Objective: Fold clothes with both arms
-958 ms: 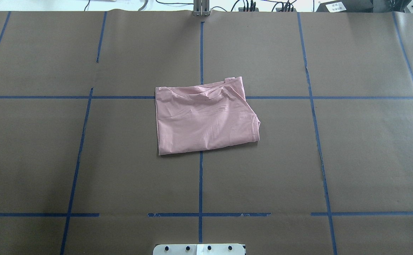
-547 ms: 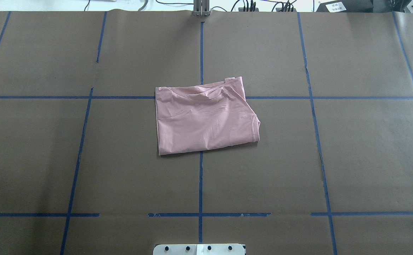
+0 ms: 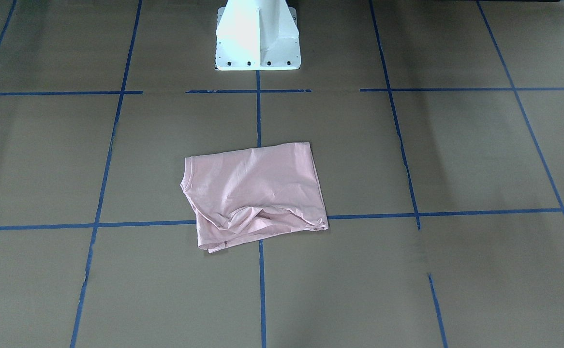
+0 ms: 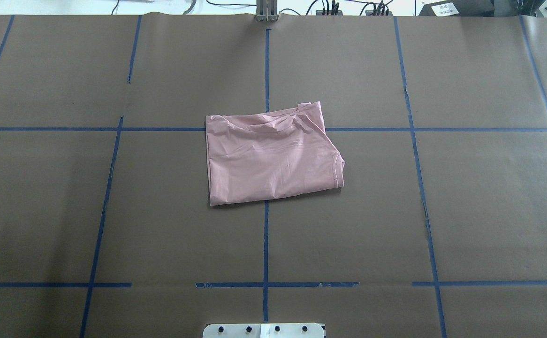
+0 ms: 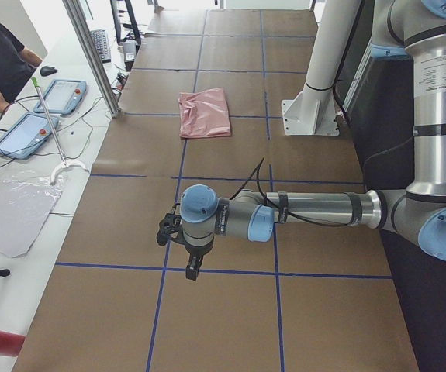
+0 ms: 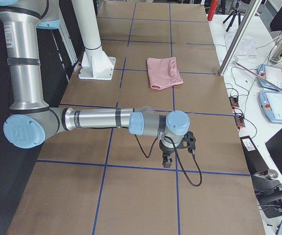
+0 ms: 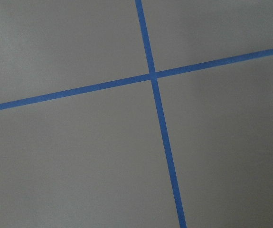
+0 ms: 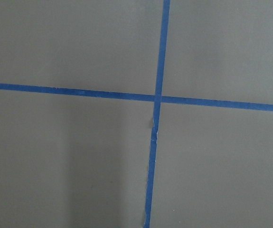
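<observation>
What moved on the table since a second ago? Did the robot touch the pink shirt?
Nothing moved that the overhead view shows. The pink T-shirt lies folded in the same spot on the brown table, across the same blue tape lines, with the same wrinkles. No arm is over it, then or now, so nothing was taken hold of or let go.

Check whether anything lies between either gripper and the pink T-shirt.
Nothing visible does. Only the taped brown paper on the table lies between the left gripper, the right gripper and the folded T-shirt.
</observation>
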Robot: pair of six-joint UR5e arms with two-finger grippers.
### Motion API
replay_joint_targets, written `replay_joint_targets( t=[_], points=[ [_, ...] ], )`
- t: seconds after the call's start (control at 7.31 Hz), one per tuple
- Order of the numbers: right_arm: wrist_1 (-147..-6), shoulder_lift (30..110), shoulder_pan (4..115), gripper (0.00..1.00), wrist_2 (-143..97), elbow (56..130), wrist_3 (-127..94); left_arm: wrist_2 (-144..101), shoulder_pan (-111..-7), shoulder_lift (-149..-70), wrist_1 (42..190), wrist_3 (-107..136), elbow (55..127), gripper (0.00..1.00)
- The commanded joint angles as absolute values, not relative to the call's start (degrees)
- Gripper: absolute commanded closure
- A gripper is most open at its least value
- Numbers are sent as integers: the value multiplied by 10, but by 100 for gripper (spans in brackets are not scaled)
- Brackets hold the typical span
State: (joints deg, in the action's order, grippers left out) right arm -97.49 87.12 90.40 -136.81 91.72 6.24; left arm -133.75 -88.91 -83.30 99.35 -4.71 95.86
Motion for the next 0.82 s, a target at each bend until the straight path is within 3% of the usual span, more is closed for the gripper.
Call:
replay_joint_targets(
  t=[0.0,0.68],
  points=[
    [-921,891,910,0,-1365,918,41,-1339,-891,-836,996,-47,956,0],
    [-881,910,928,0,-1366,920,-49,-1338,-891,-836,991,-38,951,0]
  ],
)
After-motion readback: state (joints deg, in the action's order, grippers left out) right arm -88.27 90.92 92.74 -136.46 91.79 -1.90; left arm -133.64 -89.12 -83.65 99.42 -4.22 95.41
